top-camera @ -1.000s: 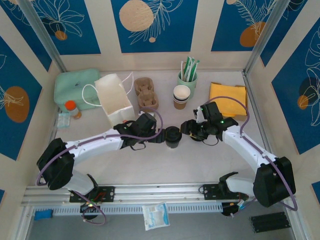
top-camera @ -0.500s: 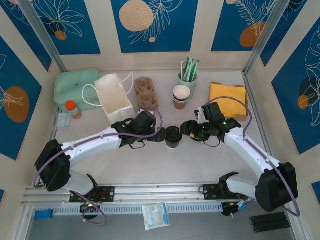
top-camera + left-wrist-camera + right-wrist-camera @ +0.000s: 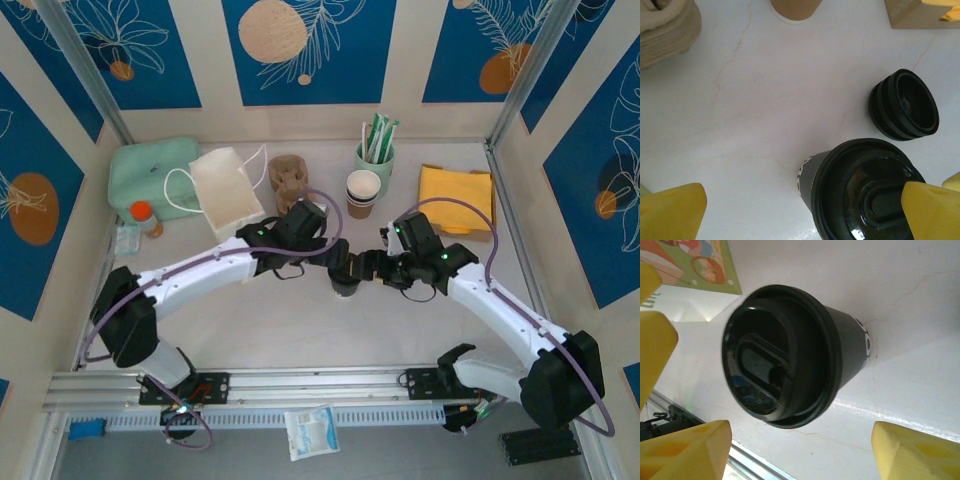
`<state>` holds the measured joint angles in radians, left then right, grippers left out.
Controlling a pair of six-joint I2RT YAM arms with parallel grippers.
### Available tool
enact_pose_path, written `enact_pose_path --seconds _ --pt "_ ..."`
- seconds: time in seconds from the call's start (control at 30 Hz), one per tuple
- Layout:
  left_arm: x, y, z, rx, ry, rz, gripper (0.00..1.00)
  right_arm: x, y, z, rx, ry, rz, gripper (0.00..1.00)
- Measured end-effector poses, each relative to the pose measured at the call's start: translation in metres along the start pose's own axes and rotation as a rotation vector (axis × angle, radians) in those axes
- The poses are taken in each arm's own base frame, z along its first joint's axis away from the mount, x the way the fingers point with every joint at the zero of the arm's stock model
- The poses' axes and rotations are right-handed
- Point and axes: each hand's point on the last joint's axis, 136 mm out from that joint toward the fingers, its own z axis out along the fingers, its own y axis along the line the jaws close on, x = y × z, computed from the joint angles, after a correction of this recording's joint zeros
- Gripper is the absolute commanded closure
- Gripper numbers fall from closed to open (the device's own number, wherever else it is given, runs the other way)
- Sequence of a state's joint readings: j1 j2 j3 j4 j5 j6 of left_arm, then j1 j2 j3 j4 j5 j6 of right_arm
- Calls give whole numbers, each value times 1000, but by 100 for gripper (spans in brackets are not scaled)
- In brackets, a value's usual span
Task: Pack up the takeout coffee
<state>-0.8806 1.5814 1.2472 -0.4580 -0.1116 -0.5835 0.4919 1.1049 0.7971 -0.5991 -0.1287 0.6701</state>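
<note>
- Top external: the takeout coffee (image 3: pixel 346 283), a dark cup with a black lid, stands upright on the table (image 3: pixel 300 330) between the two arms. The left gripper (image 3: pixel 335 266) and the right gripper (image 3: pixel 372 268) come at it from either side, both close above it. The white paper bag (image 3: pixel 228 190) stands open well behind and to the left, with the cardboard cup carrier (image 3: pixel 287 172) just beside it.
- Left wrist: the left gripper (image 3: pixel 800 215) is spread wide and holds nothing. The lidded cup (image 3: pixel 860 195) sits toward its right pad (image 3: pixel 930 210), which overlaps the lid's edge; whether it touches I cannot tell. Loose black lids (image 3: pixel 903 104) lie near the cup.
- Right wrist: the right gripper (image 3: pixel 800 452) has its pads well apart with nothing between them. The cup (image 3: pixel 785 355) is beyond the fingertips, lid seated flat.
- Step in hand, as I judge it: the lid is on and the cup is not yet picked up.
- Next move: one gripper must centre on the cup body, close gently below the lid rim, keep it upright and carry it to the bag or carrier, while the other arm makes room.
</note>
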Motion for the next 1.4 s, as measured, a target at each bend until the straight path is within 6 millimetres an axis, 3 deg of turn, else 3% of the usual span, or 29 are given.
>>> enact_pose_path --seconds 0.2,0.43,0.6,1.0,1.4 --pt "8 1 15 -10 47 20 1 6 -11 7 32 17 16 26" --pt "12 3 17 -11 62 16 1 -1 -19 9 47 9 40 26" --pt "25 8 24 -7 81 7 1 -9 -26 8 50 -9 57 27" --pt "37 9 13 39 79 -43 1 -26 -26 11 47 -14 49 27" --pt "20 7 -3 38 33 -43 1 -21 -16 -4 32 -27 23 27"
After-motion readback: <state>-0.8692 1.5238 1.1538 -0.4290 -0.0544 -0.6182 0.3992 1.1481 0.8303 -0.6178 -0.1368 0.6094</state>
